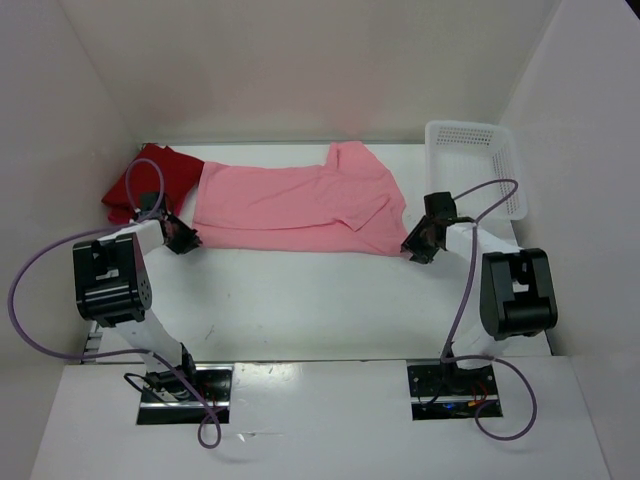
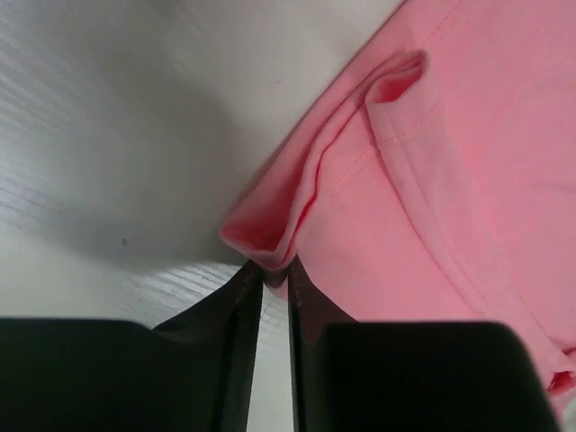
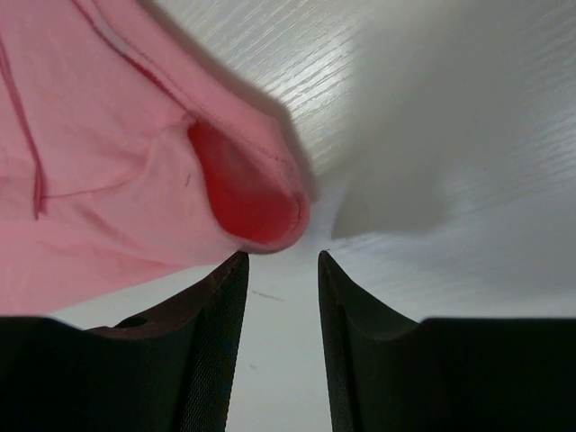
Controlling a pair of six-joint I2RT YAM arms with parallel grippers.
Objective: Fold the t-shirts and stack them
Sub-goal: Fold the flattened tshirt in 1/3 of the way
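Note:
A light pink t-shirt point(image 1: 300, 200) lies spread across the back of the white table point(image 1: 300, 300), one sleeve folded over at its right. A red t-shirt point(image 1: 150, 185) is bunched at the back left, partly under the pink one's left edge. My left gripper point(image 1: 185, 240) is at the pink shirt's near-left corner. In the left wrist view its tips point(image 2: 274, 274) pinch a folded edge of the pink cloth point(image 2: 432, 207). My right gripper point(image 1: 415, 245) stands open at the near-right corner. The pink sleeve opening point(image 3: 243, 193) lies just beyond its tips point(image 3: 281, 261), with nothing between the fingers.
A white perforated basket point(image 1: 475, 165) stands at the back right, just behind the right arm. White walls close in the table at the back and on both sides. Bare tabletop runs between the shirt and the arm bases.

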